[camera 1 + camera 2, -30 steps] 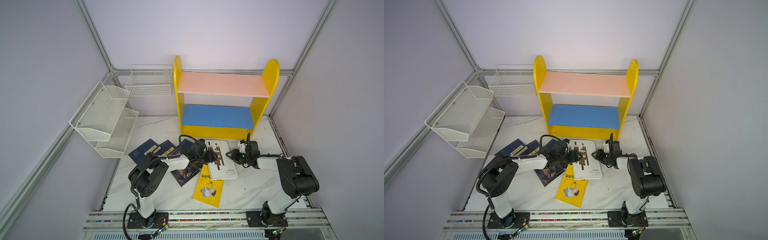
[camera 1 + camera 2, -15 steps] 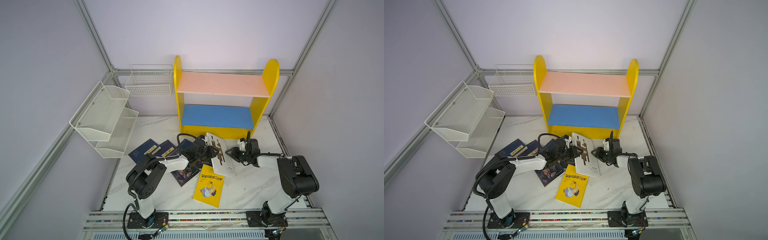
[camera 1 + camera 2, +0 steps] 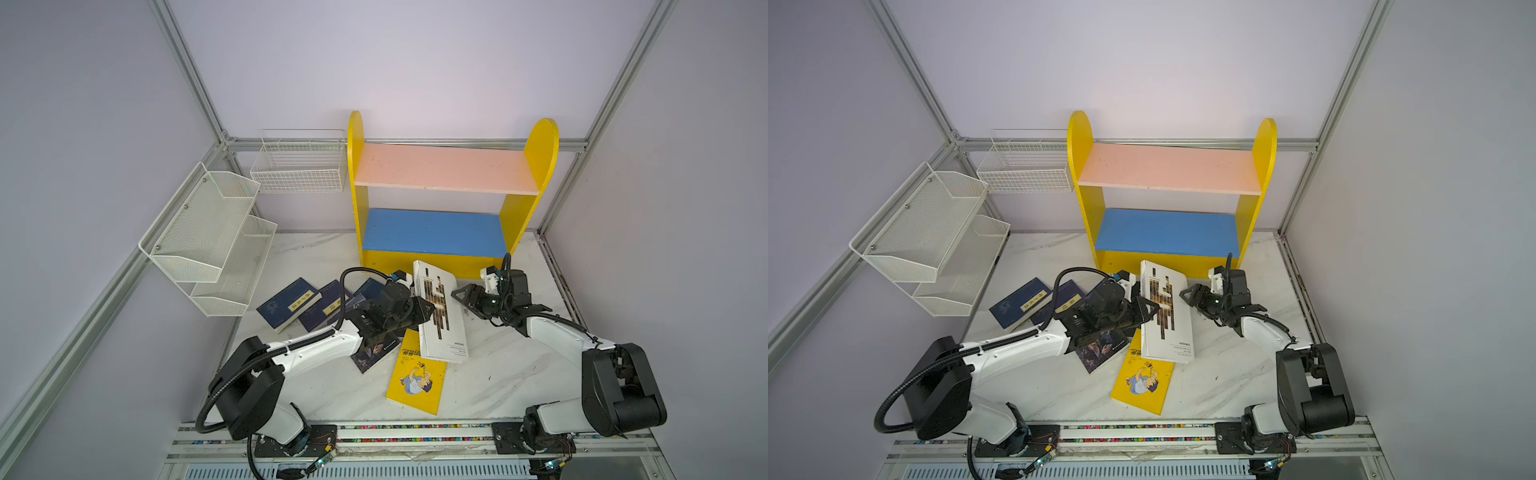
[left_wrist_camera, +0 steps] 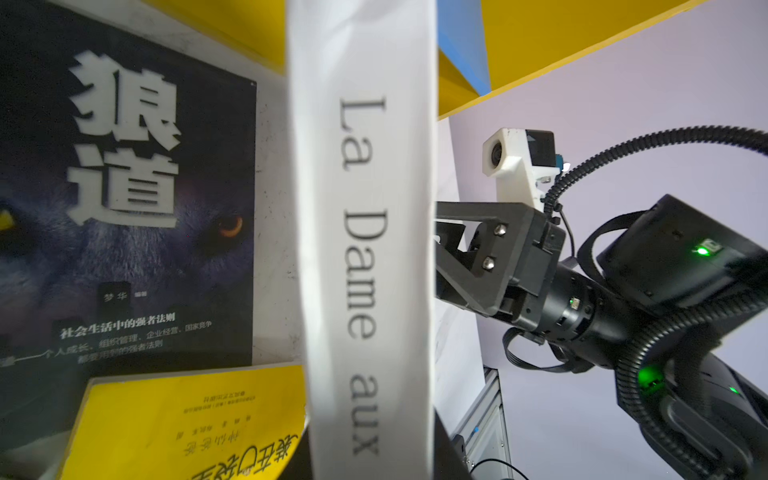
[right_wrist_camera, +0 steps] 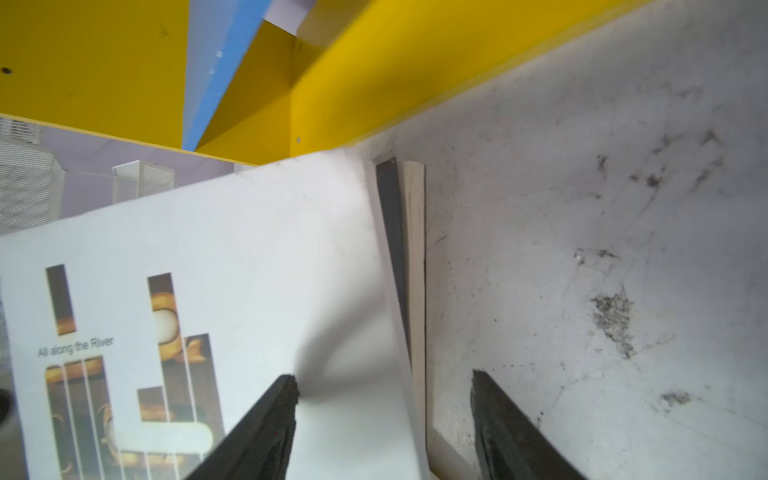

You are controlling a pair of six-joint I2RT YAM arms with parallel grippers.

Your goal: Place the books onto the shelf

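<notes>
Tabletop (image 3: 507, 374), marbled white, carries everything listed. Count: one.

Shelf (image 3: 540, 158), a yellow bookcase at the back wall. Its pink upper board (image 3: 440, 168) and blue lower board (image 3: 432, 230) are both bare, so no book is placed yet. Hazard: the yellow base rail stands just behind the raised book, and a low swing could catch on it. Count: one shelf, two boards.

Mesh tiered rack (image 3: 208, 232), on the left wall, and wire basket (image 3: 299, 170), on the back wall, take no part. Count: one each.

Left gripper (image 3: 429, 311) is closed narrowly on the spine edge of the white book (image 3: 442, 328) and appears to carry it alone. Right gripper (image 3: 460, 302) has its jaws spread, with one of its fingers (image 5: 270, 419) over the cover and the other over bare tabletop. It holds nothing. Count: two.

White book, the largest paperback, sits in front of the shelf, tilted up on its long side. Its near end overlaps the yellow cartoon paperback (image 3: 415, 380). Hazard: held at one edge only, it may pivot, sag or slip free, or drag the yellow one along. Count: one.

Smaller paperbacks lie flat on the tabletop, left of the white book:
- Navy paperbacks with yellow labels (image 3: 289, 305) (image 3: 328, 307) (image 3: 369, 286), the third partly behind the left arm. Count: three.
- Portrait-cover paperback (image 3: 376, 353). Count: one.
- Wolf-eyes paperback (image 4: 124, 208), seen only in the left wrist view. Count: one.
- Yellow cartoon paperback. Count: one.

Hazard: the left arm hangs close over these and could sweep them. Total books: seven.
</notes>
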